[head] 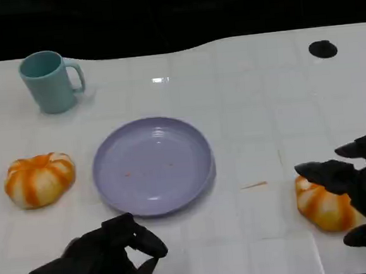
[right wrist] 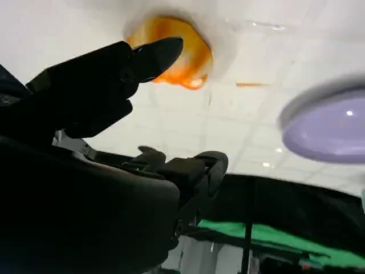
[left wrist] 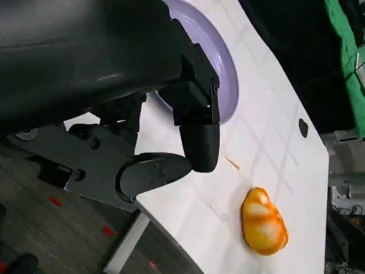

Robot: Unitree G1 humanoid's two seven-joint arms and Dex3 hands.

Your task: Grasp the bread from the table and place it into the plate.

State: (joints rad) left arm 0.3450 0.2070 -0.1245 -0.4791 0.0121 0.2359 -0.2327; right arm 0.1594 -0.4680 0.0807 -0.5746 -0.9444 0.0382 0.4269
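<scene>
While the orange-and-white striped bread roll (head: 325, 207) lies on the white tabletop (head: 264, 118) at the near right, the right hand (head: 358, 190) hovers over it with fingers spread wide, holding nothing. The round lavender plastic plate (head: 153, 165) sits in the middle, well apart from that roll. The left hand (head: 110, 254) rests near the plate's near edge, fingers curled in on nothing. A second striped roll (head: 39, 179) lies at left, a teal ceramic mug (head: 48, 81) beyond it.
</scene>
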